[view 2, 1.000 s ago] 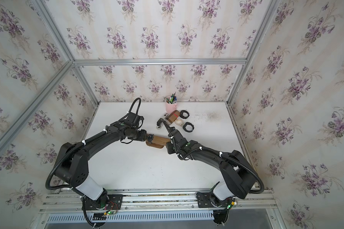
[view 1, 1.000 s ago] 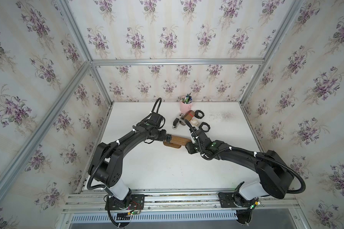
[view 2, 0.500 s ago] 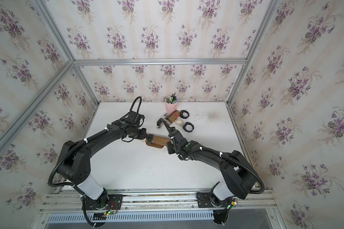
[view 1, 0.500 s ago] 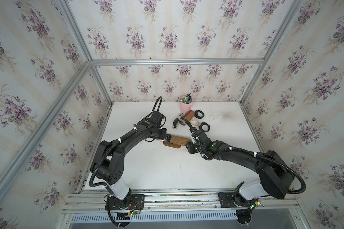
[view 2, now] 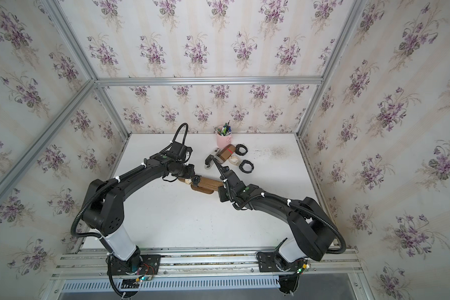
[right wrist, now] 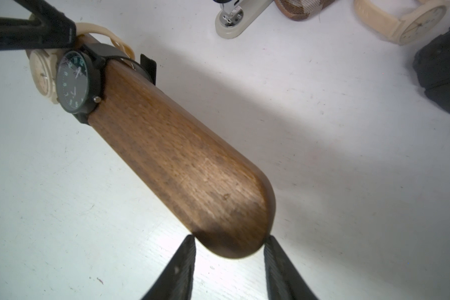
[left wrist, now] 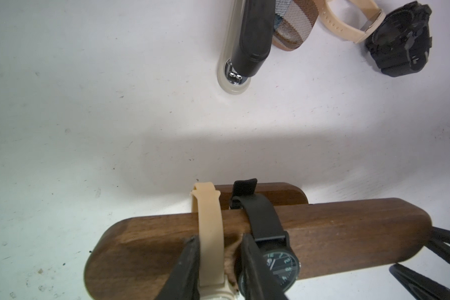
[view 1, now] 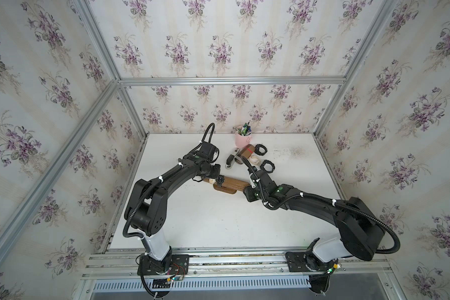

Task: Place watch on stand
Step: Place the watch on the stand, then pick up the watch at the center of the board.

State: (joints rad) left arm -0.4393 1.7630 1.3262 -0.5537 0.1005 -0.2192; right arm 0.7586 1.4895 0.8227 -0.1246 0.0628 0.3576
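The dark-brown wooden stand (view 1: 231, 183), a long round-ended bar on a flat oval base, sits in the middle of the white bench (view 1: 205, 220). Its long axis runs side to side, with one end toward each arm. The beige silicone-strap watch (left wrist: 209, 220) is looped round the bar near the left arm's end, just beside a black round-faced watch (left wrist: 263, 218). The left claw (left wrist: 218, 240) pinches the beige watch and has narrowed since a second ago. The right claw (right wrist: 229, 239) clasps the bar's opposite rounded end. The stand has not shifted.
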